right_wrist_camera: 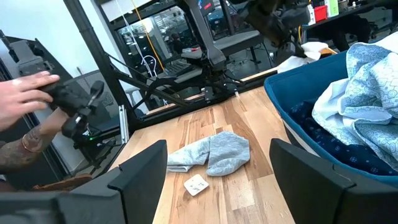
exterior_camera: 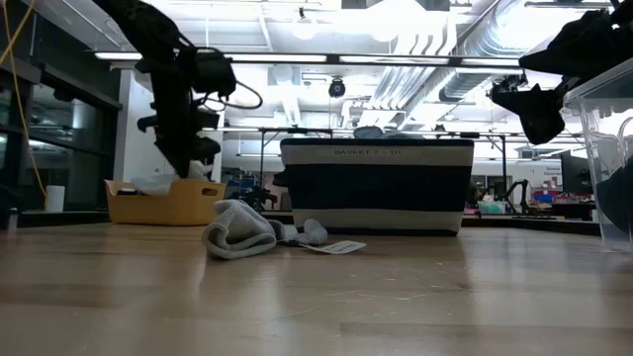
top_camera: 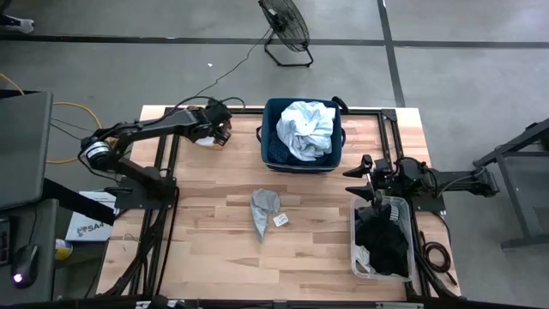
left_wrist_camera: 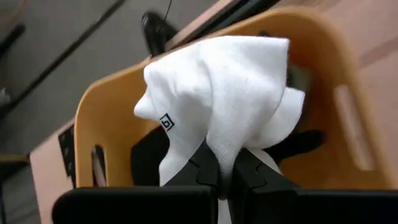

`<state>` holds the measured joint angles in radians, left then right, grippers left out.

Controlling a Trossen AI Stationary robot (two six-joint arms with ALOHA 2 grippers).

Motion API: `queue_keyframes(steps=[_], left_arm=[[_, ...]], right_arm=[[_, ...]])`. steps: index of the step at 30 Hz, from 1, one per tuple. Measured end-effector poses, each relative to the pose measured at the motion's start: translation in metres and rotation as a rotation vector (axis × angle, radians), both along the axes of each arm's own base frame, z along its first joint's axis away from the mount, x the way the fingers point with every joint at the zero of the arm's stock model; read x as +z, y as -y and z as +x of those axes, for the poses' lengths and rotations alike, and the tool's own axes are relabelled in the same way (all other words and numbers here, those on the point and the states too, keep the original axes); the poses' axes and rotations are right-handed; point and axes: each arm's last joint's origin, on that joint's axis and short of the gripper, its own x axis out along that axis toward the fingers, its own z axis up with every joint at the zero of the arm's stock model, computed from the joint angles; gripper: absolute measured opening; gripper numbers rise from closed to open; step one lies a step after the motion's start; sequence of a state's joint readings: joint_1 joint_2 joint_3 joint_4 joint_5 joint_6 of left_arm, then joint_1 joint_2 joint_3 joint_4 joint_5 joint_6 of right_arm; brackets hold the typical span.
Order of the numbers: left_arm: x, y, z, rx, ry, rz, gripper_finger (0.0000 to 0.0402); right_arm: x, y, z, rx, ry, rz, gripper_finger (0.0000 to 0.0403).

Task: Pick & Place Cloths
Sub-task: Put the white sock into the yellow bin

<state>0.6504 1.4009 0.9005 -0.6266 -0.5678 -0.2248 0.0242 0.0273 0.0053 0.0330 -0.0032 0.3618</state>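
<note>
My left gripper (top_camera: 214,133) hangs over the orange tub (left_wrist_camera: 99,112) at the table's far left, shut on a small white cloth (left_wrist_camera: 211,87). A black piece (left_wrist_camera: 146,158) lies inside the tub. A grey-green sock (top_camera: 264,210) lies flat on the table's middle, a small tag (top_camera: 280,221) beside it. The navy bin (top_camera: 273,146) holds a pale blue-white shirt (top_camera: 307,129) on top of a dark-blue patterned one (right_wrist_camera: 323,134). My right gripper (right_wrist_camera: 227,180) waits open and level at the table's right side, with nothing between its fingers. My left gripper pinches a bunched fold of the white cloth (left_wrist_camera: 225,146) between its two fingers, coming slanting down from above. The cloth bulges out beyond the fingertips, lifted clear over the tub's opening. How many layers are in the pinch I cannot tell.
A clear plastic bin (top_camera: 403,206) with black pieces (top_camera: 382,245) stands at the near right, under the right arm. A person's hand (right_wrist_camera: 25,93) shows beyond the table's near side. A fan (top_camera: 287,26) stands on the floor behind the table.
</note>
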Motion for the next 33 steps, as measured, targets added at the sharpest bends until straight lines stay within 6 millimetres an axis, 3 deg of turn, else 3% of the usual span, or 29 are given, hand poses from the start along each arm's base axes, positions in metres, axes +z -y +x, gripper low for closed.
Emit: queue_keyframes(steps=[11,24,28,33], left_arm=[[-0.016,-0.024,-0.019,0.137,-0.018,-0.097,0.0000],[-0.047,-0.045,-0.014,0.122,-0.051,-0.156,0.0004],[-0.046,-0.046,-0.011,0.115,-0.031,-0.135,0.0027],[-0.036,-0.044,-0.013,0.079,-0.023,-0.107,0.0088]], right_arm=[[0.000,0.000,0.000,0.000,0.000,0.000,0.0275],[0.000,0.000,0.000,0.000,0.000,0.000,0.0275],[0.000,0.000,0.000,0.000,0.000,0.000,0.0275],[0.000,0.000,0.000,0.000,0.000,0.000,0.0275]])
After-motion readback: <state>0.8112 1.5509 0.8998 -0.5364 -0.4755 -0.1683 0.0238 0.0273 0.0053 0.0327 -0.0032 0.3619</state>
